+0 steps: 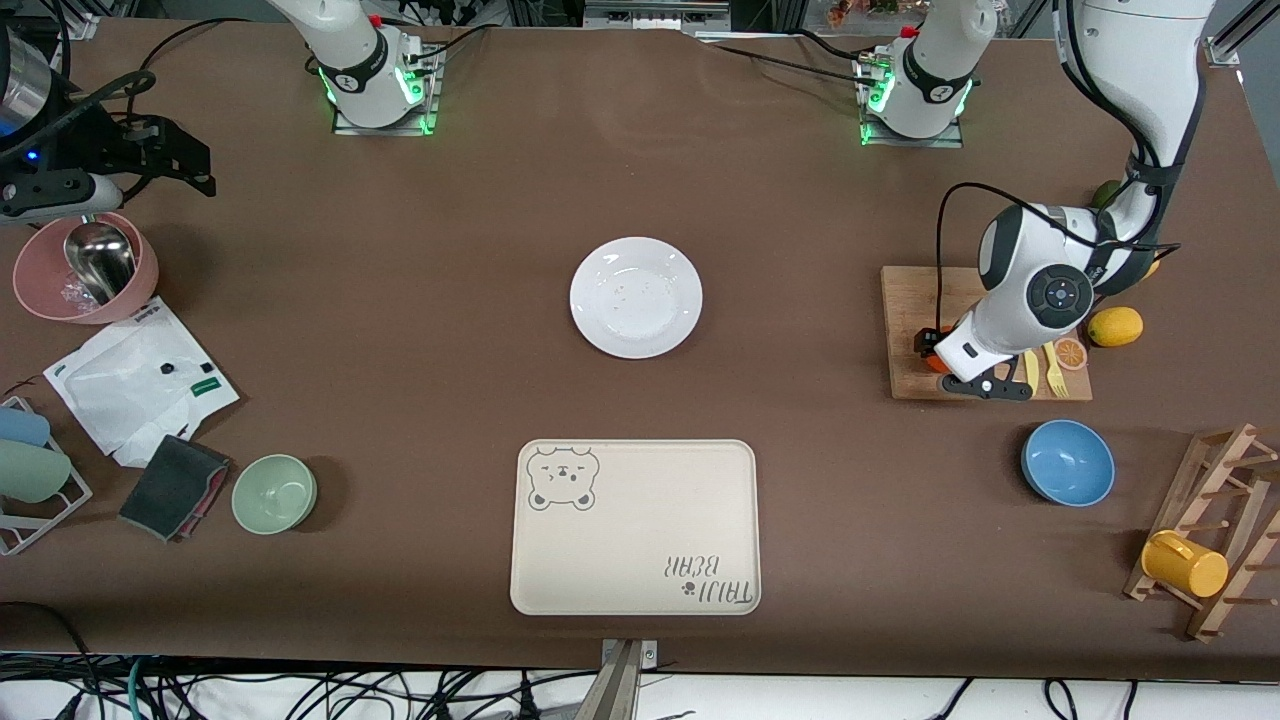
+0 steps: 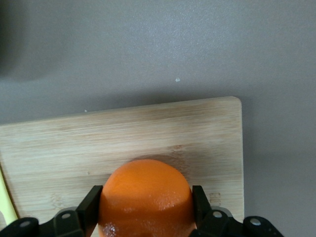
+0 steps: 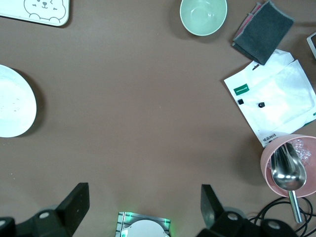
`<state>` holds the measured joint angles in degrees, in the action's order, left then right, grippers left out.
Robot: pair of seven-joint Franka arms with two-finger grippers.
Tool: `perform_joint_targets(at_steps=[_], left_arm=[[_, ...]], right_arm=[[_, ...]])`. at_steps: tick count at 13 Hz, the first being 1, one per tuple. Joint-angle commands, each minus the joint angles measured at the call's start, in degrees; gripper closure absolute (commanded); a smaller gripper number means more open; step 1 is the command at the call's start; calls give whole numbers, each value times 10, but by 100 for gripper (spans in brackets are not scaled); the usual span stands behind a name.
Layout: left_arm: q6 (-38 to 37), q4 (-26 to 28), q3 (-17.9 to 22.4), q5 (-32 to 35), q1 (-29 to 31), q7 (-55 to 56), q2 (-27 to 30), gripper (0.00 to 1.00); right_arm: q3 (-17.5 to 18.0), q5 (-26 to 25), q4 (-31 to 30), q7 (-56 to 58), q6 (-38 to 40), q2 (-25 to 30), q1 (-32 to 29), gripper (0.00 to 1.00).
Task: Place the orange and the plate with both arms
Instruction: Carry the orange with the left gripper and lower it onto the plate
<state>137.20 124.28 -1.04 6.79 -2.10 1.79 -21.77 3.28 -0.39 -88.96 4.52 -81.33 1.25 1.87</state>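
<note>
The orange (image 2: 145, 197) sits on the wooden cutting board (image 2: 123, 138) toward the left arm's end of the table. My left gripper (image 2: 146, 191) is down on the board with a finger pressed against each side of the orange. In the front view only a sliver of the orange (image 1: 938, 363) shows under the left gripper (image 1: 937, 352). The white plate (image 1: 636, 297) lies empty at the table's middle and also shows in the right wrist view (image 3: 12, 108). My right gripper (image 3: 145, 193) is open and empty, high over the table near its own base, waiting.
A cream bear tray (image 1: 635, 525) lies nearer the camera than the plate. A lemon (image 1: 1115, 326), an orange slice (image 1: 1071, 353) and a yellow fork (image 1: 1054, 372) are by the board (image 1: 910, 300). A blue bowl (image 1: 1068, 462), green bowl (image 1: 274, 493) and pink bowl (image 1: 85, 268) stand around.
</note>
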Motion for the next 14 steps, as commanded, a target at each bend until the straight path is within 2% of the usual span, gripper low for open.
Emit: perform_joint_targets(at_steps=[1,4,5,8,9,11,14], left_arm=[[-24,-6,-4,9,-4,16,24,64],[-115,-65,-87,8,-4,127,37,64],[-137,-83,-119,8,-4,165,32,68],[-140,-115,-198,-47,-15,278,19,71],[-140,-130,-214,-60,-29,317,10,71],[-140,-166,-216,-80,-87,413,-18,71],[-139,-272,-216,-80,-192,584,-105,71]], right_arm=[[-2,-8,-6,3,-7,6,3,0],[-3,-8,-7,3,-6,5,2,0],[-3,-7,-8,3,-6,4,2,0],[-3,-7,-8,3,-7,2,2,0],[-4,-7,-9,3,-6,2,2,0],[-5,-7,-11,3,-5,3,1,0],[-5,-7,-13,3,-6,2,1,0]])
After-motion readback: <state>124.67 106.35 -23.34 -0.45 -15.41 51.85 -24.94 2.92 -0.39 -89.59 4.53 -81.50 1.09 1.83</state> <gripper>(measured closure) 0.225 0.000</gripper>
